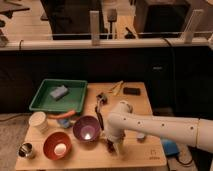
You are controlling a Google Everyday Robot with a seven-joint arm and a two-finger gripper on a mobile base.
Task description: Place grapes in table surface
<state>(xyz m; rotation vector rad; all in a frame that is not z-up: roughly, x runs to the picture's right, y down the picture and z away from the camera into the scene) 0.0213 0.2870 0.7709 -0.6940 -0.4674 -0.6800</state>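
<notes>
The light tan table surface (135, 102) fills the middle of the camera view, with a small dark mark (153, 154) near its front right corner. My white arm reaches in from the right. The gripper (112, 145) points down at the table's front, just right of the purple bowl (86, 128). A small dark lump (107, 145) shows at the gripper's tip, close to the tabletop. It may be the grapes, but I cannot tell this or whether it is held.
A green tray (42, 102) with a blue sponge (59, 92) sits at the back left. A red bowl (57, 145), a metal cup (26, 150) and a white cup (39, 122) stand at the front left. An orange carrot (62, 114), a dark utensil (101, 102) and a black object (132, 91) lie further back.
</notes>
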